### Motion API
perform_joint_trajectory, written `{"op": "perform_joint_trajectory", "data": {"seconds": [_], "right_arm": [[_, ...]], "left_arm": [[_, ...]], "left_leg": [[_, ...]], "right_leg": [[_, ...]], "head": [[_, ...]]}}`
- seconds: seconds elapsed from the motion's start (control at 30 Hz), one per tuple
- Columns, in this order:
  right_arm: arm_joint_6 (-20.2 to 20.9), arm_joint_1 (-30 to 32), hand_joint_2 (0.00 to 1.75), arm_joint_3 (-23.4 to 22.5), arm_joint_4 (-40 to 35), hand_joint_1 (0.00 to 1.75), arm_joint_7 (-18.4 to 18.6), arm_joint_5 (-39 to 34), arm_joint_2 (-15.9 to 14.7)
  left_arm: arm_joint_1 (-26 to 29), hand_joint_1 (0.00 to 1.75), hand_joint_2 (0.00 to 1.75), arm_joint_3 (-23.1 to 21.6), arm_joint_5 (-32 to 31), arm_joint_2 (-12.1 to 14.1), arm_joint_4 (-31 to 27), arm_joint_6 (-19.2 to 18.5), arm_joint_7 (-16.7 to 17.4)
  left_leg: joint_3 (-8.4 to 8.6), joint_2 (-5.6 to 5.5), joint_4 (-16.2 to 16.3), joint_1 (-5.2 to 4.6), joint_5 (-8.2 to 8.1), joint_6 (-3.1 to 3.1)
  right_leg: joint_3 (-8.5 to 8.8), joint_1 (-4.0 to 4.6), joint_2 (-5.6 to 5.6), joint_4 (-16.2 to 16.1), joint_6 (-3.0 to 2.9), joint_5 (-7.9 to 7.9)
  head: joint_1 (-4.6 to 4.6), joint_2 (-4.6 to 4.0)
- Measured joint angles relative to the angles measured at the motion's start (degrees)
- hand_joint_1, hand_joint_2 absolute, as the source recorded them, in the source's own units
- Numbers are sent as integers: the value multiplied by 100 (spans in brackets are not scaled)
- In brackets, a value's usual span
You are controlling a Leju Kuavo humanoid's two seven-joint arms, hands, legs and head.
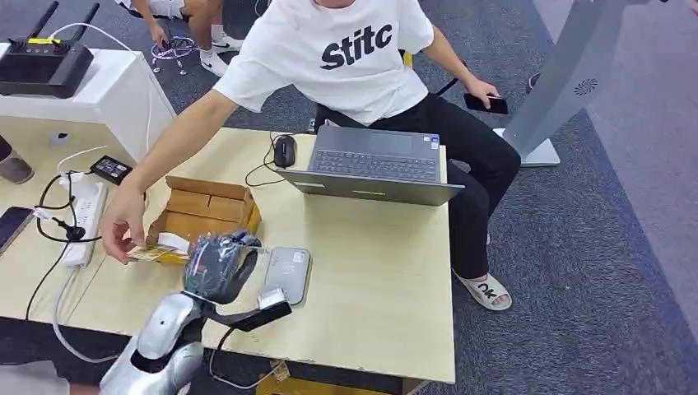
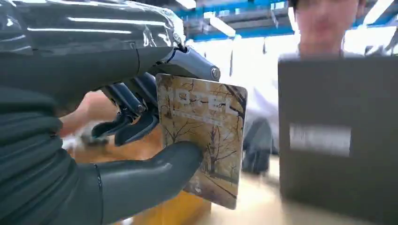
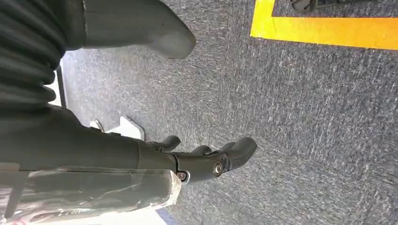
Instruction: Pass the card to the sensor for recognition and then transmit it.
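Left wrist view shows the left hand (image 2: 117,117) pinching a hotel key card (image 2: 206,140) between thumb and fingers, upright, just beside the grey card reader (image 1: 287,272) on the table (image 1: 370,280). Right hand (image 3: 187,159) hangs over carpet, fingers apart, holding nothing.

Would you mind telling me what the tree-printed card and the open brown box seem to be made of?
The tree-printed card looks like stiff, semi-gloss plastic: flat with rounded corners, pinched by the left hand. The open brown box looks like matte corrugated cardboard, with folded flaps.
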Motion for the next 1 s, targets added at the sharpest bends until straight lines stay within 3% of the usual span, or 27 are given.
{"op": "perform_joint_trajectory", "data": {"seconds": [0.23, 0.37, 0.47, 0.67, 0.83, 1.0], "right_arm": [[9, 16, 175, -9, 0, 0, -22, 0, 4], [33, 17, 175, -9, 0, 0, -26, 61, 4], [7, 3, 175, -9, 0, 0, -92, 80, 4], [-52, -23, 175, -6, 0, 0, -135, 109, -7], [-66, -41, 175, -4, -2, 0, -122, 72, -57], [-66, -52, 175, -4, -2, 0, -116, 59, -94]], "left_arm": [[-661, 175, 175, 188, -548, 721, -1129, -304, 133], [-1133, 175, 175, 258, -885, 1051, -1160, -418, 254], [-1570, 175, 175, 280, -1169, 1158, -809, -370, 376], [-2262, 175, 175, 297, -1414, 1105, 176, -164, 610], [-2810, 175, 175, 413, -1263, 704, 1254, -11, 829], [-3017, 175, 175, 430, -1281, 372, 1870, 46, 881]], "left_leg": [[1, -2, -1, 2, 3, 0], [2, -1, -1, 2, 6, -4], [2, -5, -1, 1, 7, -4], [4, -2, 2, 0, 7, -5], [4, -2, 3, 0, 8, -5], [3, 0, 3, -1, 8, -3]], "right_leg": [[2, 3, -4, 2, -1, 1], [1, 3, -2, 3, -2, 2], [4, 3, -5, 3, -2, 2], [2, 2, -2, 2, -3, 4], [3, 0, -2, 2, -2, 6], [3, 0, 2, 2, -2, 7]], "head": [[-2, 0], [-2, 0], [0, 0], [-2, 0], [0, 0], [-2, 0]]}}
